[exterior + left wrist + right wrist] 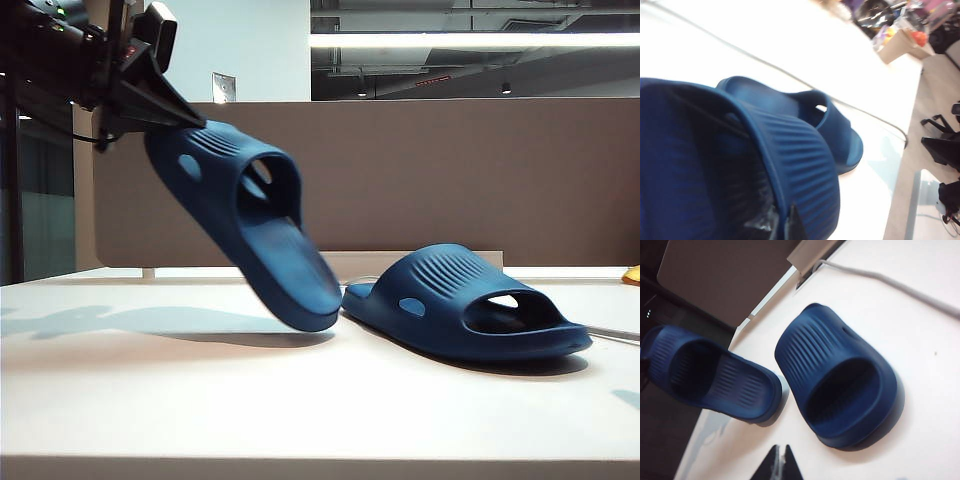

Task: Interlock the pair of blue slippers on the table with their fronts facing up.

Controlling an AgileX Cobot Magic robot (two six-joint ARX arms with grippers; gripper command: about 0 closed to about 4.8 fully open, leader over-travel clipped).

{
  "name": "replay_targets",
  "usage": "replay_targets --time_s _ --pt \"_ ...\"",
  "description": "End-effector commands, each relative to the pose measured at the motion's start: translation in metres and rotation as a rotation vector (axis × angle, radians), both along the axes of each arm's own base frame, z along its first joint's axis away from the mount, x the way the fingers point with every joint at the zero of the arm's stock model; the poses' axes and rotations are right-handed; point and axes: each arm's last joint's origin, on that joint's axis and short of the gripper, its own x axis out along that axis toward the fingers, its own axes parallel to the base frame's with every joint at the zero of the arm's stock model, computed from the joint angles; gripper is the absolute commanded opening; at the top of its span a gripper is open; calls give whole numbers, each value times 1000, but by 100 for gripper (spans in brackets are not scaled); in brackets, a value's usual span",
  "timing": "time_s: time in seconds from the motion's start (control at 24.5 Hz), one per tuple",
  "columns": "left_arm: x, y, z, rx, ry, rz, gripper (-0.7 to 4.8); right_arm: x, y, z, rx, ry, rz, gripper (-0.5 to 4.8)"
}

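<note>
- Count: 2 blue slippers, 1 table (pixel 150 400), 1 brown-grey divider panel (pixel 450 180) along the table's far edge, 2 grippers.
- Raised slipper (pixel 245 225): held in the air on the left of the exterior view, tilted steeply, toe end uppermost at the gripper, heel end lowest and just above the tabletop. Its shadow lies on the table beneath it. Footbed faces the camera side; ribbed strap and 1 oval side hole are visible.
- Resting slipper (pixel 460 305): lies flat on the table right of centre, sole down, strap up, ribbed strap and 1 oval side hole visible. Its near end sits just beside the raised slipper's heel; contact between the 2 cannot be told.
- Left gripper (pixel 165 110): at upper left of the exterior view, jaws narrow and clamped on the toe end of the raised slipper. In the left wrist view a dark fingertip (pixel 796 227) presses against the ribbed strap of that slipper.
- Right gripper (pixel 780 462): above the table, looking down on both slippers, touching neither. Its 2 dark fingertips stand together with almost no gap; it holds nothing.
- 1 thin grey cable (pixel 900 287) runs across the table behind the resting slipper.
</note>
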Motion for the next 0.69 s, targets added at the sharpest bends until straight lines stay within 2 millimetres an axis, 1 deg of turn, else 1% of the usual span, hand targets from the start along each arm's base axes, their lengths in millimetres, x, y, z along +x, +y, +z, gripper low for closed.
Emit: replay_targets --time_s 0.04,0.2,0.37,0.49,0.61,0.69 --pt "-3 8 3 12 11 28 -6 1 0 0 43 31 -7 14" --pt "-4 14 1 15 29 45 -6 1 1 2 26 37 -6 14" --pt "-5 14 -2 14 36 44 -6 3 1 9 -8 -17 -19 13" --pt "-5 14 -4 15 40 43 -6 4 1 21 12 -65 -21 12" --pt "-5 13 -4 14 37 43 -6 5 2 32 3 -57 -4 13" --pt "-5 14 -4 14 36 45 -6 9 4 42 -34 -49 17 13"
